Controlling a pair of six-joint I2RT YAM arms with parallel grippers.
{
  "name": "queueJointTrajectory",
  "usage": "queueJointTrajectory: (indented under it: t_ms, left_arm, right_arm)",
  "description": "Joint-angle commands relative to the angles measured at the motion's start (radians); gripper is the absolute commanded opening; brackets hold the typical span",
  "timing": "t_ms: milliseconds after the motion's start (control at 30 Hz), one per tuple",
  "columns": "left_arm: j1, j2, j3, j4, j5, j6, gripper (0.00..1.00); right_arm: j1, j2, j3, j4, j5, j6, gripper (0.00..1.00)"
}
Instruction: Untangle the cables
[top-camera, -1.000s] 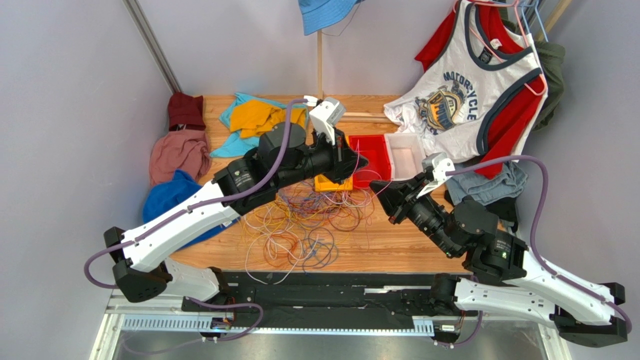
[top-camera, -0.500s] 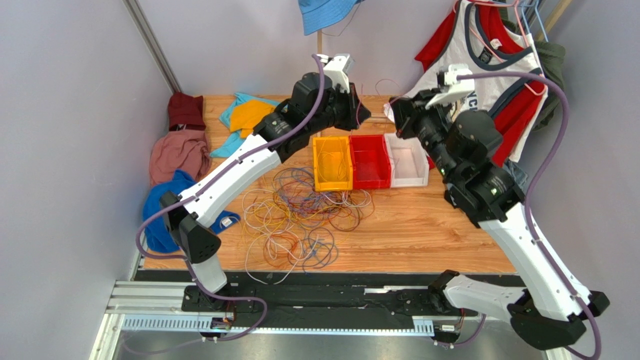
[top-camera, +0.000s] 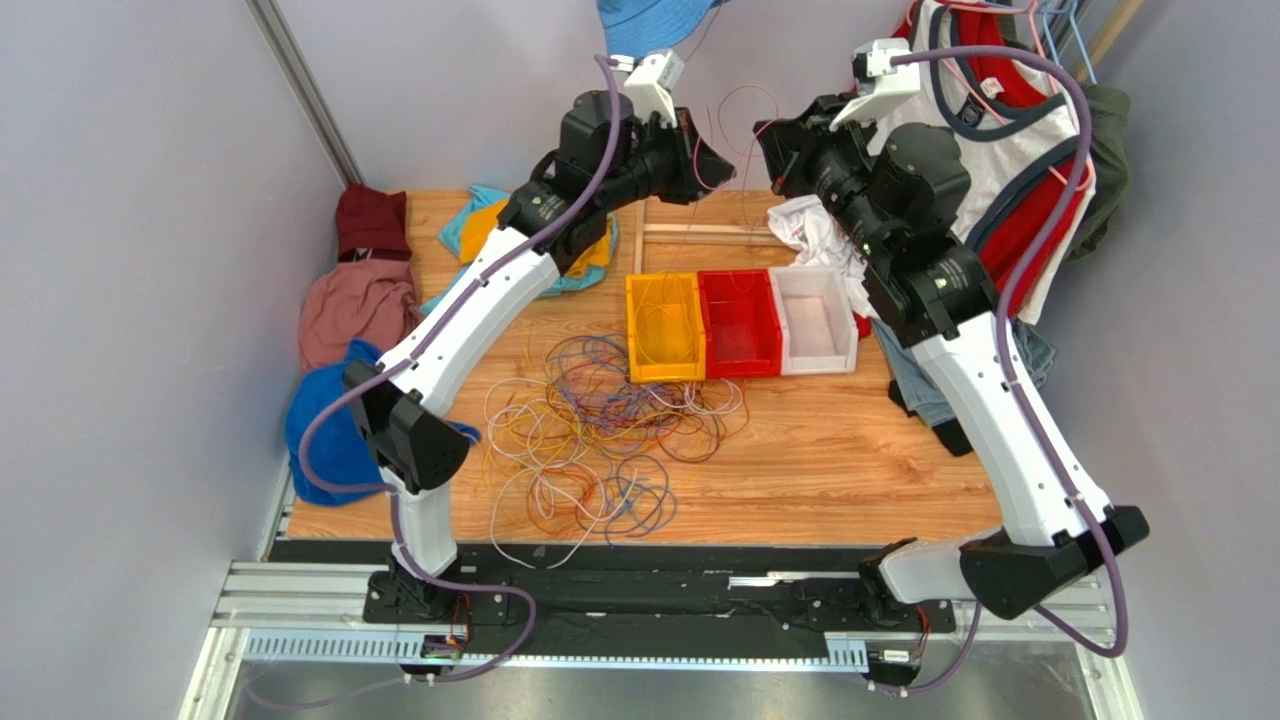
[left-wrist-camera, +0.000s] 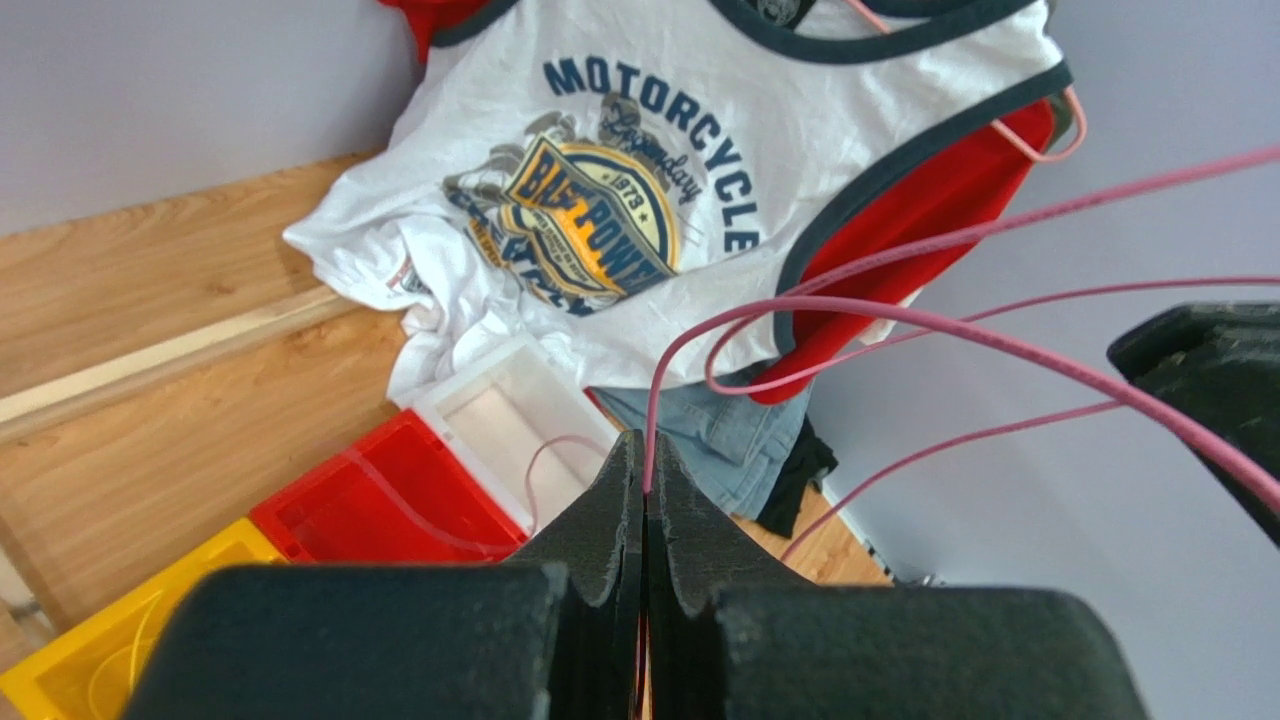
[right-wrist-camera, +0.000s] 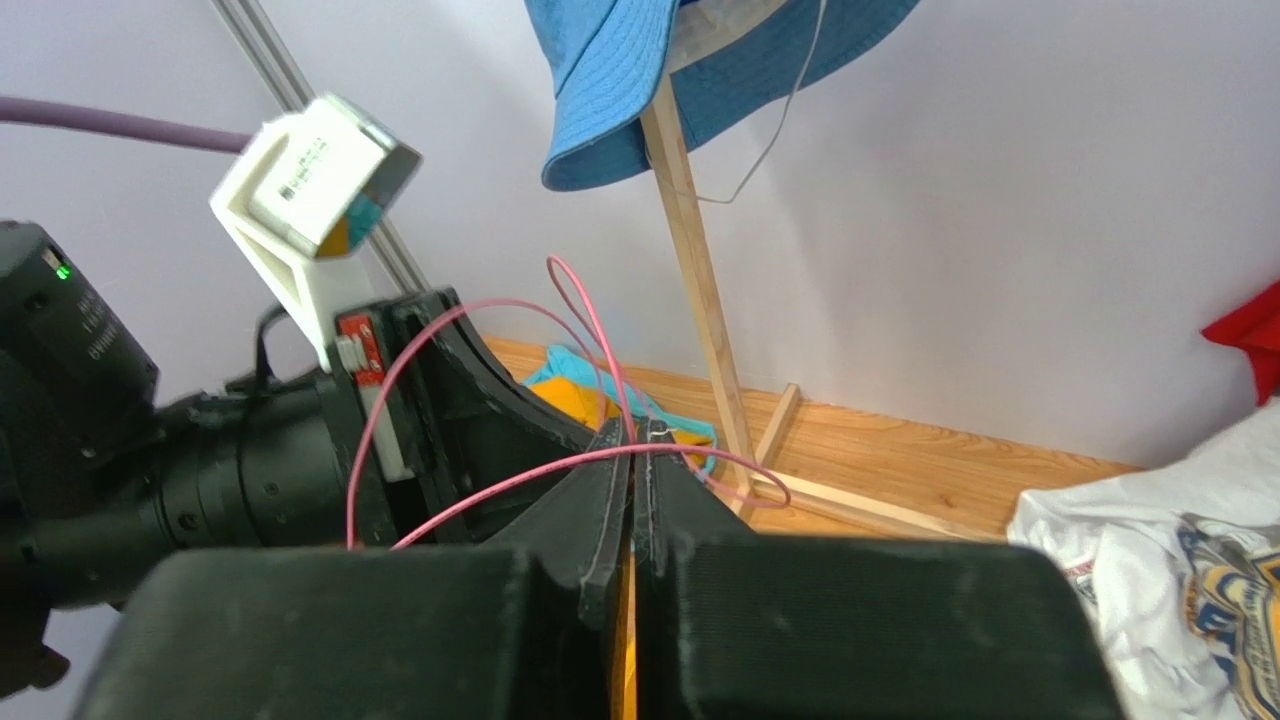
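Note:
A tangled pile of thin cables (top-camera: 601, 435) in white, yellow, orange, purple and blue lies on the wooden table (top-camera: 842, 465) in front of the bins. Both arms are raised high over the back of the table, tips close together. My left gripper (top-camera: 718, 159) is shut on a thin pink cable (top-camera: 736, 108), which loops up between the two grippers. My right gripper (top-camera: 768, 150) is shut on the same cable. In the left wrist view the gripper (left-wrist-camera: 646, 450) pinches the pink cable (left-wrist-camera: 902, 312). In the right wrist view the gripper (right-wrist-camera: 639, 438) pinches the pink cable (right-wrist-camera: 583, 323).
A yellow bin (top-camera: 666, 327), a red bin (top-camera: 741, 321) and a white bin (top-camera: 816, 318) stand in a row below the grippers. A wooden stand (right-wrist-camera: 691, 255) carries a blue hat (right-wrist-camera: 676, 60). A motorcycle shirt (left-wrist-camera: 631, 195) hangs at right. Clothes (top-camera: 361, 308) lie at left.
My right arm has risen and both arms have swung toward the back wall, lifting the pink cable high. The grippers now face each other close together.

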Motion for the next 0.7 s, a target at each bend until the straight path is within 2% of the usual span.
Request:
queueJointTrajectory:
  t_ms: [0, 167, 367, 667]
  left_arm:
    - [-0.002, 0.038, -0.028, 0.034, 0.05, 0.001, 0.0]
    - [0.001, 0.049, -0.117, 0.111, 0.042, -0.002, 0.0]
    - [0.006, 0.094, -0.131, 0.14, 0.064, 0.001, 0.0]
    - [0.015, 0.143, -0.114, 0.183, 0.094, -0.035, 0.0]
  right_arm:
    - [-0.039, 0.045, -0.025, 0.125, -0.094, 0.05, 0.0]
    - [-0.061, 0.091, -0.138, 0.229, -0.117, 0.053, 0.0]
    - [-0.097, 0.149, -0.213, 0.324, -0.137, 0.073, 0.0]
    - [-0.137, 0.175, -0.195, 0.372, -0.134, 0.078, 0.0]
